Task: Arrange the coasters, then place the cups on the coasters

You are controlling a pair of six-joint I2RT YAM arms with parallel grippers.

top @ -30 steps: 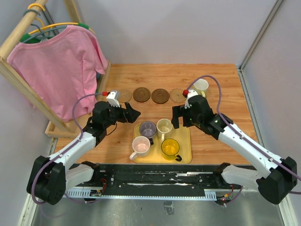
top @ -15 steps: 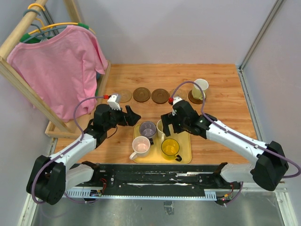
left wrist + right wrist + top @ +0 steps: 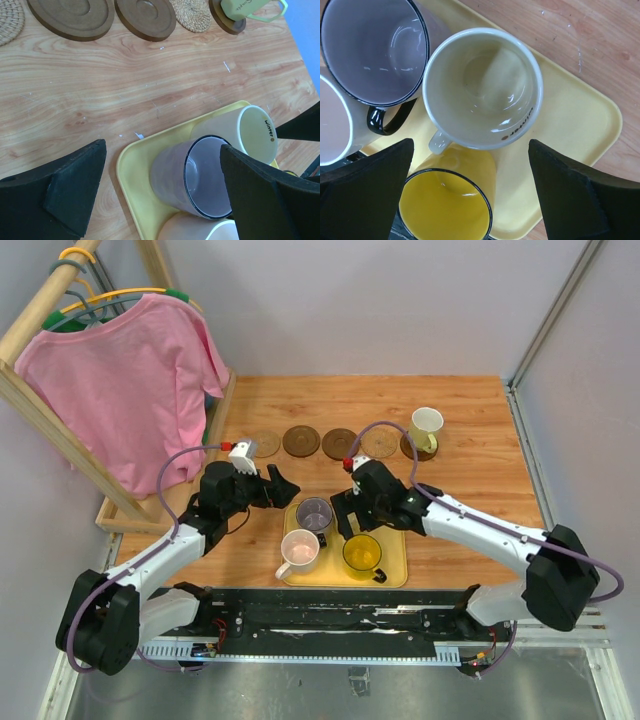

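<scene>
– Two grippers, one yellow tray [image 3: 393,560], five cups, five coasters. Agreed?

– Agreed. Four cups stand on the tray: the purple-grey cup [image 3: 314,512], the pink cup [image 3: 299,552], the translucent yellow cup [image 3: 361,552] and the cream cup [image 3: 482,87], which the right arm hides from above. The pale-green cup [image 3: 426,424] sits on the end dark coaster [image 3: 408,449], far right.

– And the other coasters?

– One row across the table [image 3: 470,500] beyond the tray: left tan coaster [image 3: 266,443], first dark coaster [image 3: 301,441], second dark coaster [image 3: 339,443], right tan coaster [image 3: 380,443]. The tan ones look woven. All four are bare.

– Grippers?

– The left gripper [image 3: 282,487] is spread wide and holds nothing, just left of the tray. The right gripper [image 3: 470,145] is equally spread, over the cream cup, gripping nothing.

– Changes?

– A second ago the right gripper was near the pale-green cup; it has swung to the tray. The left has barely moved.
</scene>
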